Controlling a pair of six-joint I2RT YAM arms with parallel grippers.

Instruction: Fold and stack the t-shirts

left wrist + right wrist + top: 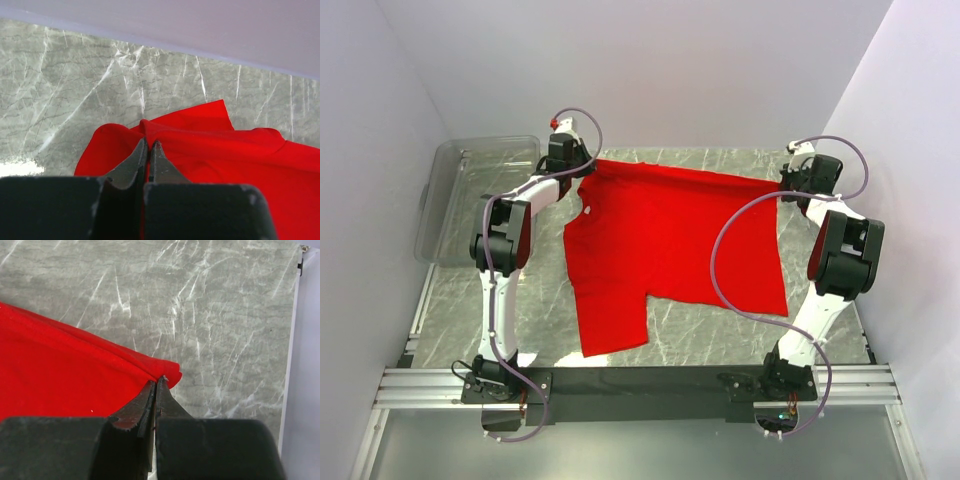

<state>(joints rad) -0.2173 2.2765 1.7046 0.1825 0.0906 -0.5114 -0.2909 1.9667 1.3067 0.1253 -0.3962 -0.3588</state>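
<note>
A bright red t-shirt (pixel 670 240) lies spread on the marble table, with a small white neck label (pixel 587 209) near its left edge. My left gripper (pixel 582 165) is shut on the shirt's far left corner; in the left wrist view the jaws (pixel 149 143) pinch a fold of red cloth (pixel 215 145). My right gripper (pixel 790 185) is shut on the shirt's far right corner; in the right wrist view the jaws (pixel 157 381) pinch the cloth's tip (pixel 75 370). The far edge of the shirt is stretched between the two grippers.
A clear plastic bin (pixel 470 195) stands at the far left of the table, beside my left arm. White walls close in the table at the back and both sides. Bare marble (pixel 720 330) shows in front of the shirt.
</note>
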